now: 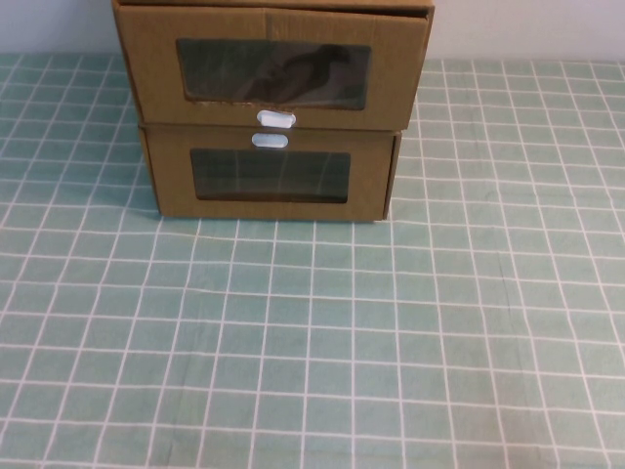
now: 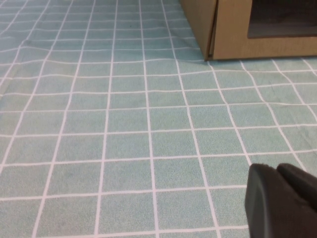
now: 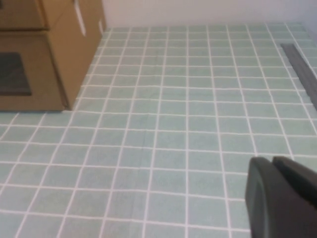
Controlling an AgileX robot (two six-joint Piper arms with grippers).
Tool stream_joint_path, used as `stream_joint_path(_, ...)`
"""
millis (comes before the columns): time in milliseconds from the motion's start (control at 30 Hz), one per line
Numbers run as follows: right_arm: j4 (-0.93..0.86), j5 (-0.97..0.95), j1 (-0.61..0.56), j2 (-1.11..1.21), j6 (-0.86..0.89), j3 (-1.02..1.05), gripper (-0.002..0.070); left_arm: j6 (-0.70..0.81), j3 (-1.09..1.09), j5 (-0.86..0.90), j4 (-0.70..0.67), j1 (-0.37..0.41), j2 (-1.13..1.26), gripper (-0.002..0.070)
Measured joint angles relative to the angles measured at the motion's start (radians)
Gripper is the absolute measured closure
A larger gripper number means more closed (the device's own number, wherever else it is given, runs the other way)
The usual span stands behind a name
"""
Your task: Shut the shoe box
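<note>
So, starting big: the table (image 1: 312,332) with its green grid cloth is mostly bare, and two cardboard boxes are stacked at the far edge. The shoe box (image 1: 273,68) is the upper one, with its white pull tab (image 1: 275,118) below the window, and its drawer front looks pushed out a bit past the lower box (image 1: 269,176), which has its tab above its window. Something dark sits behind the upper window; can't tell what.

What could go wrong, as I see it: the stack isn't braced against anything I can see, so a push that's too high or off-centre might slide or skew the whole top box instead of seating the drawer. Push the lower front by mistake and nothing useful happens.

Neither arm shows in the high view. The left gripper (image 2: 282,201) appears only as a dark chunk in its wrist view, well above the cloth, well short of the boxes; it's fully shut. Same with the right gripper (image 3: 280,198): well above the cloth, off to the boxes' right, fully shut, holding nothing I can see.
</note>
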Motion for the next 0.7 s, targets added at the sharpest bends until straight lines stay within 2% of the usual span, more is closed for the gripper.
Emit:
stream_joint_path(133,0.215,-0.029,-0.068,-0.035,-0.239,0.002,0.069,0.0,0.0,0.001,0.0,0.0,0.0,0.068)
stream_joint_path(200,0.265,-0.059,-0.095,-0.051,-0.286,0.014,0.069,0.0,0.0,0.001,0.0,0.0,0.0,0.068)
stream_joint_path(433,0.334,-0.164,-0.174,-0.117,-0.318,0.15,0.069,0.0,0.0,0.002,0.0,0.0,0.0,0.068)
stream_joint_path(700,0.339,-0.277,-0.206,-0.123,-0.26,0.277,0.069,0.0,0.0,0.002,0.0,0.0,0.0,0.068)
